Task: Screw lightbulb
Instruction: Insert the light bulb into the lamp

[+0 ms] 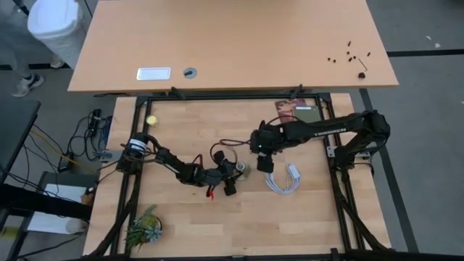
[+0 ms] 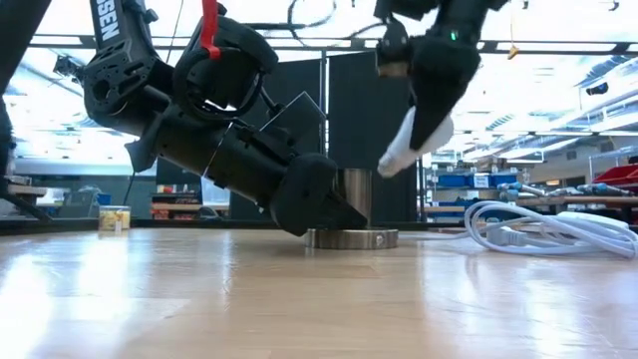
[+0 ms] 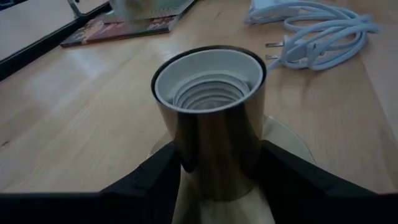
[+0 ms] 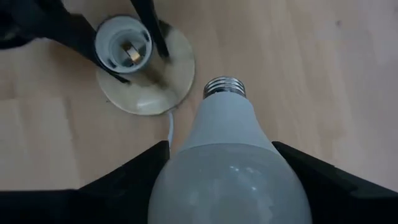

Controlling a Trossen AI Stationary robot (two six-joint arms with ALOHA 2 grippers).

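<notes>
The white lightbulb point(image 4: 230, 149) with its silvery screw base point(image 4: 224, 87) is held by my right gripper point(image 1: 267, 161) above the table, a little to the right of the socket. The brass-coloured socket tube point(image 3: 211, 118) stands upright on its round flat base disc point(image 2: 351, 238), its threaded mouth open upward. My left gripper point(image 1: 234, 175) is shut on the tube, low over the table. In the low view the bulb point(image 2: 411, 140) hangs tilted, higher than the socket's top point(image 2: 351, 175). My left gripper pinches the socket's tube low on its wall point(image 3: 186, 168), one finger point(image 3: 149, 183) on either side. The fingers come in nearly level from the table's left. The socket stays upright, its disc on the table. My right gripper pinches the bulb's wide round globe point(image 4: 186, 168) between its two fingers point(image 4: 124, 180). The fingers come from above, slanting down. The bulb is lifted clear, tilted, with its screw base pointing down toward the table beside the socket.
A white plug with a coiled white cord point(image 1: 286, 177) lies right of the socket, also in the low view point(image 2: 548, 229). A magazine point(image 1: 297, 110) lies at the far edge. A small plant point(image 1: 145, 228) stands near left, a small yellow thing point(image 1: 151, 120) far left.
</notes>
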